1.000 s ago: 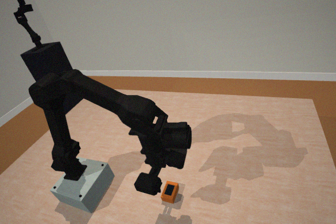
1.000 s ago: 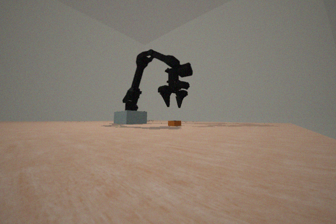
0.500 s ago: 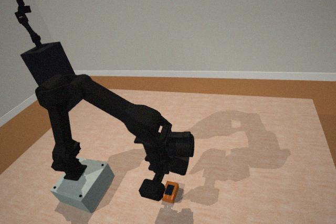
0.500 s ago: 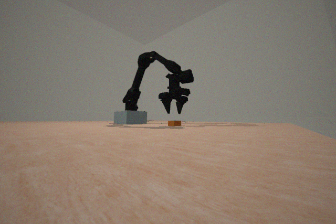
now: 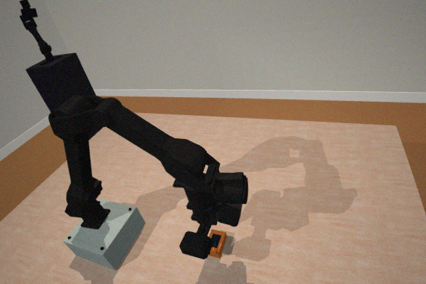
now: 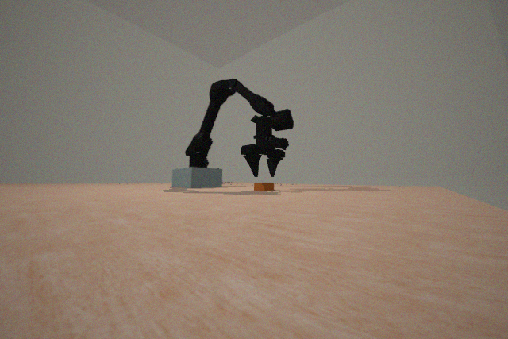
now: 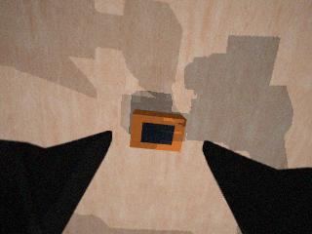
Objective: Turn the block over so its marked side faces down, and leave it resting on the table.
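Fingers of the hand fill the lower corners of the wrist view, black and tapering, spread wide with nothing between them. Past their tips and between them lies the orange block (image 7: 157,130), flat on the pale wood-grain bench (image 7: 146,195), its dark blue marked patch facing up toward the camera. Grey shadows of the arm fall on the bench beyond the block and to its right.

From the top view the block (image 5: 217,243) sits near the front edge of the bench, to the right of the grey base box (image 5: 116,236), well apart from it. One black finger (image 5: 194,245) stands just to the block's left; whether it touches cannot be told. The arm (image 5: 144,140) rises from the base box, bends at a high elbow and slopes down toward the block.

In the exterior view the hand (image 6: 262,173) points straight down above the block (image 6: 263,186), its two pointed tips clear of the block's top. The base box (image 6: 197,177) stands to the left of the block. Behind the arm a dark upright box (image 5: 58,78) with a thin jointed mast on top stands beside the bench, near the grey wall.
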Available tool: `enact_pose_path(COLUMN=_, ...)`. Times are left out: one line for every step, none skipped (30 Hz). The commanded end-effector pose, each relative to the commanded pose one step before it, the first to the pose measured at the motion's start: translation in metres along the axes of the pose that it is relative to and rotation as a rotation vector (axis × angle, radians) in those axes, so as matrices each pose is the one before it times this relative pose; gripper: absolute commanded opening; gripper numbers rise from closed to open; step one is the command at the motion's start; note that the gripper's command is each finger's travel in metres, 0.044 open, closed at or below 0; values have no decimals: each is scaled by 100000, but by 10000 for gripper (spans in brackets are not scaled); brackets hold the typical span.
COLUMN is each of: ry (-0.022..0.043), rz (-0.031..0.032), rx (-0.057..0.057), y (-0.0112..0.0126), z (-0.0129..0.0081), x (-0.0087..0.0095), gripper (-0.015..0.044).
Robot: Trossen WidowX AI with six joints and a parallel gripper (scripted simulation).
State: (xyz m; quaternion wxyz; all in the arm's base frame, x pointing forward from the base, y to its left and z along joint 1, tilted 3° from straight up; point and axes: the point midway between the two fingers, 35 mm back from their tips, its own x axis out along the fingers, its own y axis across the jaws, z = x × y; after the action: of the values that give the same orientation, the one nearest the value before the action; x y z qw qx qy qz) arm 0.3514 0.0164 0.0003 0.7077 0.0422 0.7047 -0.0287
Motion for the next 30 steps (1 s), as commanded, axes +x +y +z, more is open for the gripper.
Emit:
enact_pose_path(ry=1558, rz=-59, rx=-245, y=-17, z=-263, x=998, gripper=440)
enact_pose_path(ry=1, rz=0, rx=0, y=1, z=4, x=162, gripper=440)
enact_pose_path(ry=1, rz=0, rx=0, y=0, z=3, x=162, gripper=440)
enact_pose_path(ry=1, rz=0, rx=0, y=0, z=2, x=162, gripper=440)
enact_pose_path(ry=1, rz=0, rx=0, y=0, z=1, x=161, gripper=440)
enact_pose_path(ry=1, rz=0, rx=0, y=0, z=0, x=161, gripper=440)
enact_pose_path(ry=1, rz=0, rx=0, y=0, z=0, x=161, gripper=440)
enact_pose_path(ry=1, rz=0, rx=0, y=0, z=-1, x=161, gripper=440)
enact_pose_path(ry=1, rz=0, rx=0, y=0, z=-2, x=161, gripper=440)
enact_pose_path(ry=1, rz=0, rx=0, y=0, z=-3, x=161, gripper=440)
enact_pose_path(ry=1, rz=0, rx=0, y=0, z=-4, x=161, gripper=440)
enact_pose_path(ry=2, rz=0, rx=0, y=-1, z=-5, x=161, gripper=440)
enact_pose_path(ry=2, rz=0, rx=0, y=-1, z=-6, x=160, gripper=440)
enact_pose_path(ry=2, rz=0, rx=0, y=-1, z=-6, x=160, gripper=440)
enact_pose_path(ry=2, rz=0, rx=0, y=-1, z=-7, x=160, gripper=440)
enact_pose_path(ry=2, rz=0, rx=0, y=-1, z=-8, x=159, gripper=440)
enact_pose_path(ry=2, rz=0, rx=0, y=-1, z=-7, x=127, gripper=440)
enact_pose_path(ry=1, rz=0, rx=0, y=-1, z=-4, x=76, gripper=440)
enact_pose_path(ry=0, rz=0, rx=0, y=0, z=-2, x=25, gripper=440)
enact_pose_path(ry=0, rz=0, rx=0, y=0, z=0, x=0, gripper=440)
enact_pose_path(ry=0, rz=0, rx=0, y=0, z=0, x=0, gripper=440)
enact_pose_path(ry=0, rz=0, rx=0, y=0, z=0, x=0, gripper=440)
enact_pose_path(ry=0, rz=0, rx=0, y=0, z=0, x=0, gripper=414)
enact_pose_path(ry=0, rz=0, rx=0, y=0, z=0, x=0, gripper=387)
enact_pose_path(ry=0, rz=0, rx=0, y=0, z=0, x=0, gripper=361)
enact_pose_path(ry=0, rz=0, rx=0, y=0, z=0, x=0, gripper=335)
enact_pose_path(ry=0, rz=0, rx=0, y=0, z=0, x=0, gripper=309)
enact_pose_path(ry=0, rz=0, rx=0, y=0, z=0, x=0, gripper=282)
enact_pose_path(ry=0, rz=0, rx=0, y=0, z=0, x=0, gripper=276)
enact_pose_path(ry=0, rz=0, rx=0, y=0, z=0, x=0, gripper=269)
